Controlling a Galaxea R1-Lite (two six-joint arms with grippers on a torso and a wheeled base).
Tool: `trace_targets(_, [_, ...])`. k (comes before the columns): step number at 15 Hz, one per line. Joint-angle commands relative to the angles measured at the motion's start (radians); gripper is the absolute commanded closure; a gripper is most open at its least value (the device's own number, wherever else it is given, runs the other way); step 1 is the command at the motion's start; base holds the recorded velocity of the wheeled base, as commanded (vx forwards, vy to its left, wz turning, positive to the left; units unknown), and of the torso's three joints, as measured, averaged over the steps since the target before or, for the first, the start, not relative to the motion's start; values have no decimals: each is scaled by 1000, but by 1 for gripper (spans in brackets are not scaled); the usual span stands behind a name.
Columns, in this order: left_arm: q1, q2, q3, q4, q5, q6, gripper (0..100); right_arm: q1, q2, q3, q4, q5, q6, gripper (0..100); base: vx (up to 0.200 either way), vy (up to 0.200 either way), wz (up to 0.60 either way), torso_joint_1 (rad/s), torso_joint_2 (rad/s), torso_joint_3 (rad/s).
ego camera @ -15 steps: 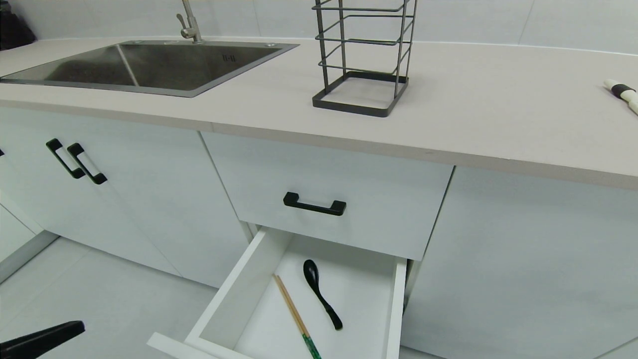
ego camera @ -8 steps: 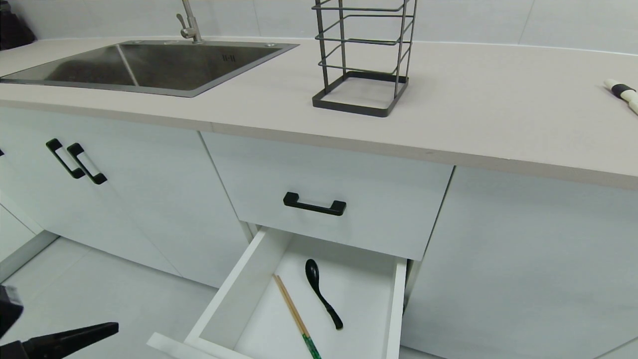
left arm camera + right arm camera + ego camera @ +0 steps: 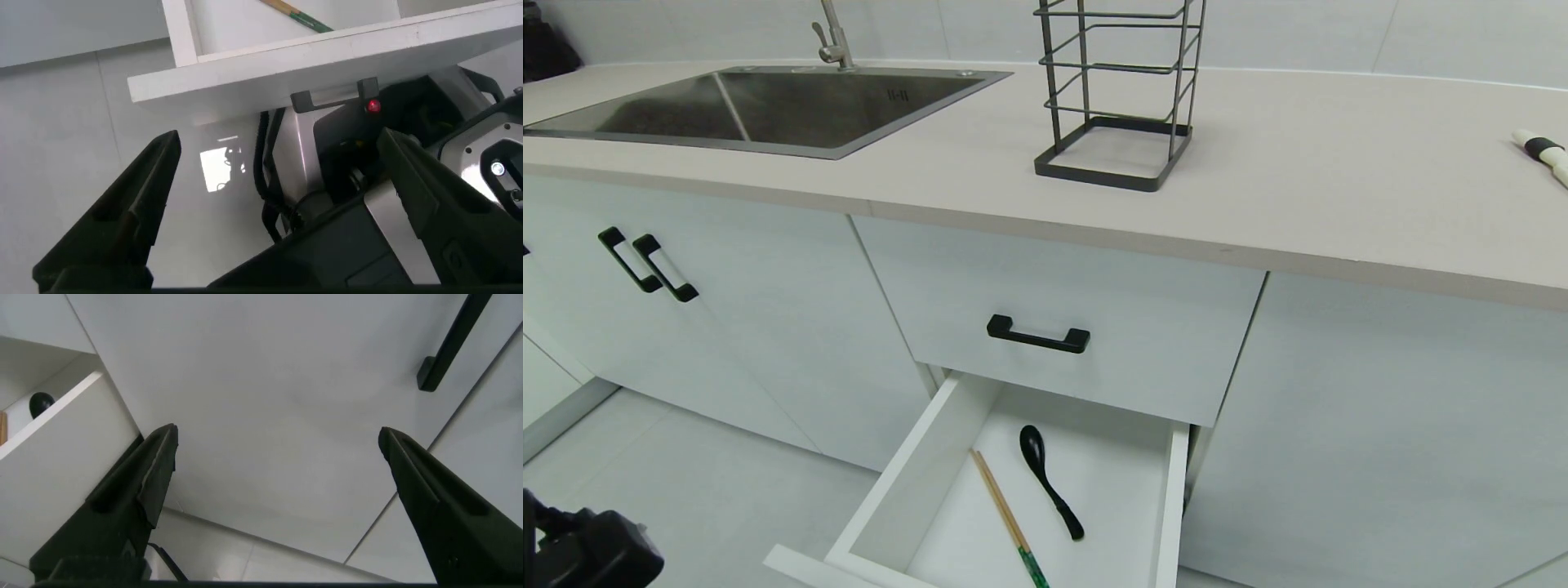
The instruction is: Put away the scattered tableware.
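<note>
The lower drawer point(image 3: 931, 474) stands pulled out under the counter. Inside it lie a black spoon point(image 3: 1049, 482) and a pair of wooden chopsticks point(image 3: 1009, 518) with green ends. My left gripper point(image 3: 278, 140) is open and empty, low near the floor, facing the outer face of the drawer front and its black handle point(image 3: 335, 94); the chopsticks point(image 3: 298, 15) show above the rim. Part of my left arm point(image 3: 588, 555) sits at the bottom left. My right gripper point(image 3: 278, 439) is open and empty, facing a white cabinet door beside the drawer's side wall point(image 3: 57, 416), with the spoon's bowl point(image 3: 41, 403) just visible.
A dark wire rack point(image 3: 1119, 90) stands on the counter, and a steel sink point(image 3: 768, 102) lies at the back left. A white utensil with a black band point(image 3: 1543, 153) lies at the counter's far right. The upper drawer point(image 3: 1037, 335) is closed.
The left gripper's finger first slid to the right at the bottom left of the head view, then swung out of it, leaving the dark arm body there. The drawer and its contents stayed put.
</note>
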Motion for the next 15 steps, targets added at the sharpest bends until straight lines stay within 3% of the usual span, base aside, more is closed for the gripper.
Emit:
trace_targets(1, [-8,91,5,-1,0,4,0,-1,1,0,1,0,-1,0,0,0,0,0,0,0])
trace_targets(8, [-9,280,25,-2,1,-1,0,1,1,0,1,0,-1,0,0,0,0,0,0,0])
trace_targets(15, [-8,432,14,-56,56,-8,0,-1,1,0,1,0,-1,0,0,0,0,0,0,0])
